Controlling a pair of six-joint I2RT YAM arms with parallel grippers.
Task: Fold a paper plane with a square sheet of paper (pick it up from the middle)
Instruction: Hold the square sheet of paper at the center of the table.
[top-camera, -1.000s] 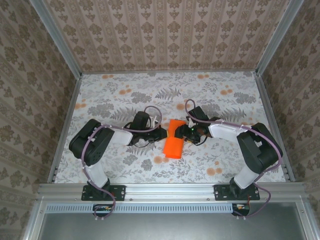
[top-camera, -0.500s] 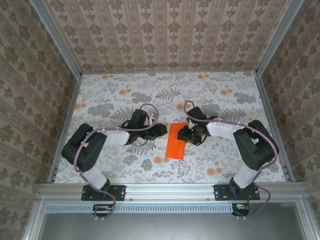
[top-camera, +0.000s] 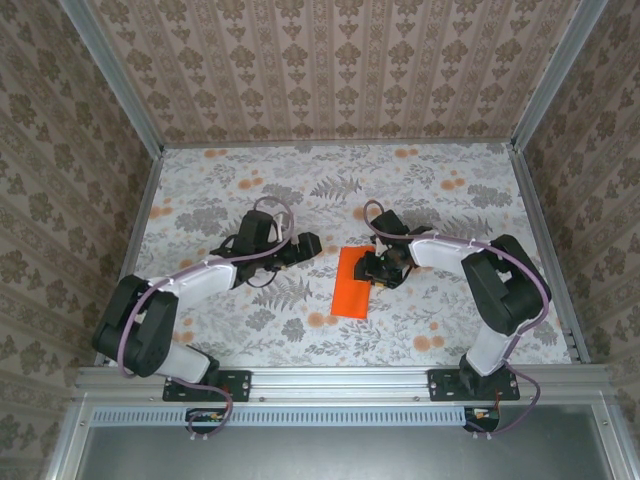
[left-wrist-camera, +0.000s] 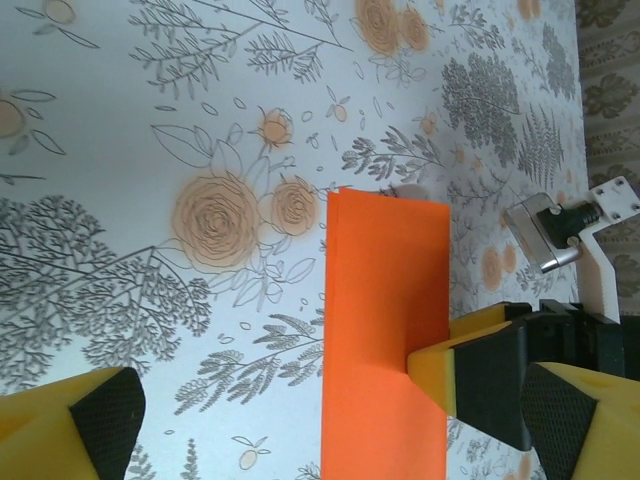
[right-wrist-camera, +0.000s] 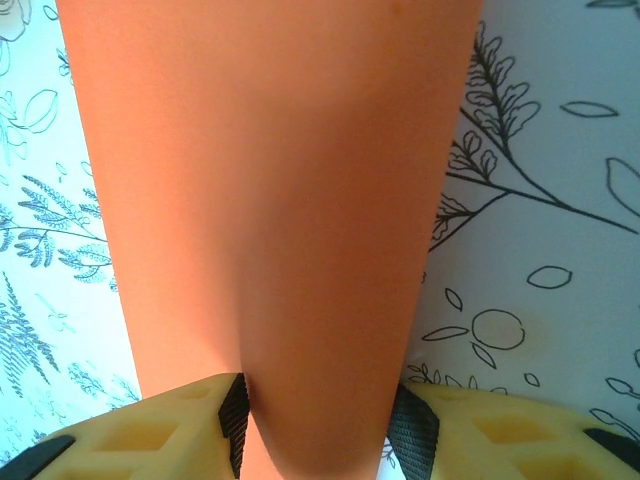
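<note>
Pinching orange paper (right-wrist-camera: 270, 200), seemingly, right end effector (right-wrist-camera: 325, 425)

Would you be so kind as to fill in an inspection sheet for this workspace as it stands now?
Surface: floral-printed table, flat, no spills or marks seen.
Job's things: orange paper, folded into a narrow strip, lying between the two arms; no pointed nose seen yet.
Clutter: nothing seen.
Grippers: left gripper open wide, beside the paper and apart from it; right gripper closed on the paper's far part, a pad against each side in the right wrist view.
Cables: left arm cable and right arm cable loop above the wrists, neither lying on the paper.
Surroundings: patterned walls on three sides, metal rail along the near edge.
</note>
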